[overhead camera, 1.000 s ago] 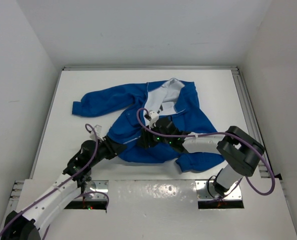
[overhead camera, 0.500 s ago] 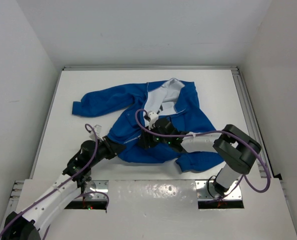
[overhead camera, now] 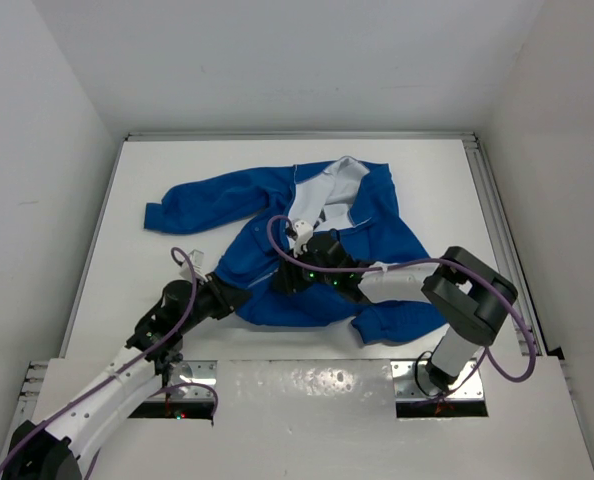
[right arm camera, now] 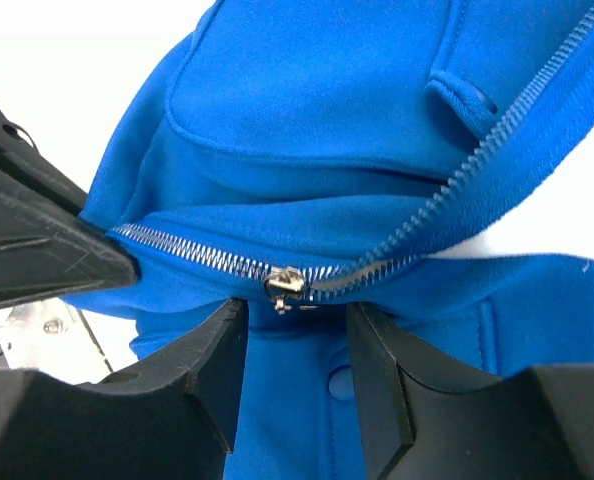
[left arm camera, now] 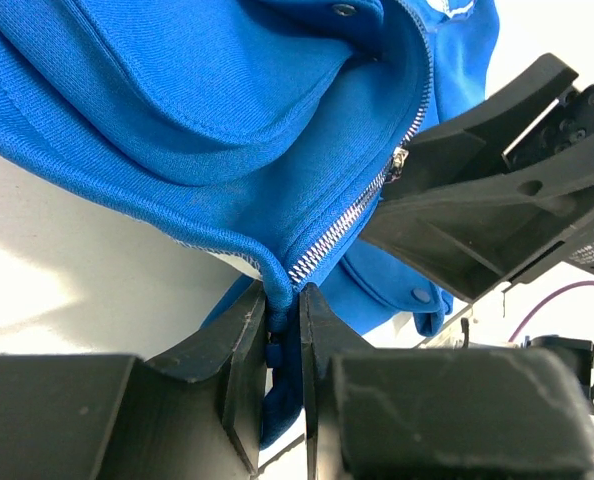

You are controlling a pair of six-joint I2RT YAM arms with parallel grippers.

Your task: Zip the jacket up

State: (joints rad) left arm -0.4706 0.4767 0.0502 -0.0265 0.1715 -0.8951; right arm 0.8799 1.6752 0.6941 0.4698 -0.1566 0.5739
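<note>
The bright blue jacket (overhead camera: 392, 235) lies spread on the white table, collar and white lining (overhead camera: 339, 185) at the far side. My left gripper (left arm camera: 285, 300) is shut on the jacket's bottom hem, right at the lower end of the silver zipper (left arm camera: 349, 212). The zipper is joined only over a short stretch near the hem. The metal slider (right arm camera: 285, 284) sits where the two tooth rows split. My right gripper (right arm camera: 295, 330) is open, its fingers standing either side just below the slider and apart from it. In the top view the two grippers meet at the hem (overhead camera: 262, 290).
The jacket's left sleeve (overhead camera: 212, 200) stretches toward the table's left side, and a folded cuff (overhead camera: 392, 322) lies near the front edge. A metal rail (overhead camera: 497, 230) runs along the right edge. White walls enclose the table. Purple cables (overhead camera: 277, 240) loop over both arms.
My left gripper has closed on the hem. The right arm has slid a little to the left along the zipper, and its fingers have narrowed slightly.
</note>
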